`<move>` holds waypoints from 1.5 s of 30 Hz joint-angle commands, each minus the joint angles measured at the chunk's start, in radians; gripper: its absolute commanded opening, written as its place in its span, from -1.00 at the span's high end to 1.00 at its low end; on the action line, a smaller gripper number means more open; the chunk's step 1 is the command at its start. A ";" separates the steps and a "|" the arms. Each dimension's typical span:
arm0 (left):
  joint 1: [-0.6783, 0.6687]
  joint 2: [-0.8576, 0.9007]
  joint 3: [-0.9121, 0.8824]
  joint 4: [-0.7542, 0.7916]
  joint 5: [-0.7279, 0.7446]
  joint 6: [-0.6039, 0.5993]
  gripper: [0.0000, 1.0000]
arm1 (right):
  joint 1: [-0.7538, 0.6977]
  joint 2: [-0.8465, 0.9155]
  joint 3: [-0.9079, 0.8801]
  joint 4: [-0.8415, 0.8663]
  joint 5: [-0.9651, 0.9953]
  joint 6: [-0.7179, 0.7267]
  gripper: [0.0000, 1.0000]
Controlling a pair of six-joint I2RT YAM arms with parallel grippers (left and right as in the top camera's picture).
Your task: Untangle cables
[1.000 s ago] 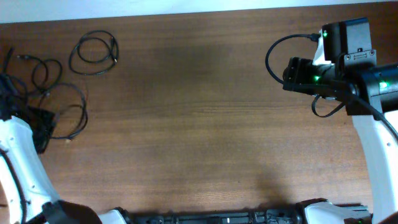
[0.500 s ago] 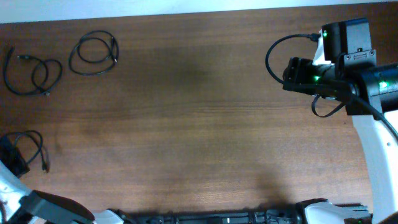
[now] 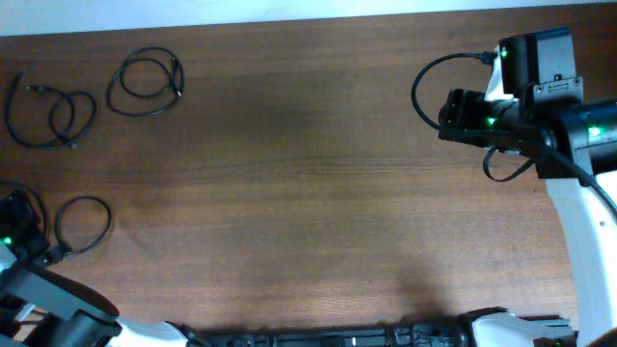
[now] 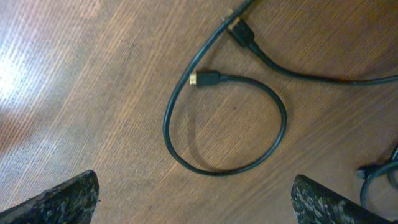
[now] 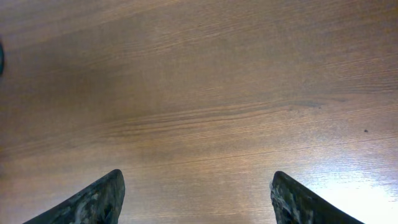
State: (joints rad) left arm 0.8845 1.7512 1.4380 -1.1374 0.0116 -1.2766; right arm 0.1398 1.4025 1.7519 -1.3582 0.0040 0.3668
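Three black cables lie apart at the table's left. One coiled loop (image 3: 145,82) sits at the back. A double-looped cable (image 3: 48,116) lies near the left edge. The third cable (image 3: 82,224) forms one loop at the front left, just right of my left gripper (image 3: 34,246). In the left wrist view this loop (image 4: 277,118) ends in a gold-tipped plug (image 4: 205,79). A second stretch with a black plug (image 4: 244,32) runs off right. My left gripper (image 4: 199,208) is open above the third cable. My right gripper (image 5: 196,202) is open over bare wood.
The right arm (image 3: 540,106) hovers at the back right with its own black lead curling beside it. The brown wooden table (image 3: 308,193) ends at a pale back edge. Another bit of cable (image 4: 379,177) shows at the left wrist view's lower right.
The left gripper pulled one cable toward the front left, away from the left-edge cable, then opened and let it go. It now lies as a loop. The right arm has not moved.
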 commanded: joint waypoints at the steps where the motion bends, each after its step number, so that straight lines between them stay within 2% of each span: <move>1: -0.007 0.005 0.007 0.102 0.251 0.318 -0.98 | -0.003 -0.004 0.009 0.001 0.008 0.011 -0.47; 2: -0.023 0.003 0.007 0.192 0.399 0.528 -0.98 | -0.003 -0.004 0.009 0.001 0.008 0.016 -0.47; 3: -0.063 -0.005 0.007 0.243 0.485 0.649 -0.98 | -0.003 -0.004 0.009 0.005 0.008 0.017 -0.47; 5: -0.181 -0.039 0.007 0.301 0.478 0.743 -0.99 | -0.003 -0.004 0.009 0.008 0.008 0.042 -0.47; 6: -0.249 -0.058 0.007 0.332 0.451 0.768 -0.98 | -0.003 -0.004 0.009 0.007 0.008 0.042 -0.47; 8: -0.433 -0.110 0.009 0.380 0.302 0.809 -0.98 | -0.003 -0.004 0.009 -0.001 0.009 0.041 -0.47; 11: -0.645 -0.210 0.011 0.375 0.087 0.906 -0.98 | -0.003 -0.004 0.009 -0.024 0.060 0.038 -0.48; 14: -0.724 -0.386 0.008 0.282 0.040 0.935 -0.97 | -0.003 -0.004 0.008 -0.028 0.072 0.038 -0.48; 16: -0.727 -0.520 -0.019 0.231 0.044 0.940 -0.98 | -0.003 -0.004 0.008 -0.018 0.072 0.038 -0.47; 20: -0.749 -0.887 -0.226 0.234 0.047 1.032 -0.97 | -0.003 -0.001 0.008 -0.014 0.073 0.038 -0.50; 21: -0.749 -0.960 -0.269 0.233 0.047 1.032 -0.97 | -0.003 0.004 0.008 -0.015 0.072 0.038 -0.81; 22: -0.749 -1.028 -0.304 0.228 0.047 1.032 -0.98 | -0.003 0.011 0.008 -0.015 0.072 0.038 -0.97; 23: -0.749 -1.069 -0.315 0.218 0.047 1.032 -0.97 | -0.003 0.016 0.008 -0.015 0.072 0.038 -0.97; 26: -0.749 -1.135 -0.318 0.124 0.047 1.032 -0.97 | -0.003 0.030 0.008 -0.026 0.072 0.037 -0.97; 36: -0.750 -1.140 -0.318 -0.344 0.047 1.032 -0.97 | -0.003 0.033 0.008 -0.004 0.072 0.038 -0.97; 40: -0.850 -1.194 -0.319 -0.368 0.048 1.032 -0.98 | -0.003 0.033 0.008 -0.004 0.072 0.038 -0.97; 45: -0.882 -1.464 -0.319 -0.368 0.047 1.032 -0.97 | -0.003 0.033 0.008 -0.004 0.072 0.038 -0.97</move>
State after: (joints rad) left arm 0.0067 0.3832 1.1210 -1.5063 0.0666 -0.2565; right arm 0.1398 1.4326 1.7523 -1.3605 0.0635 0.4004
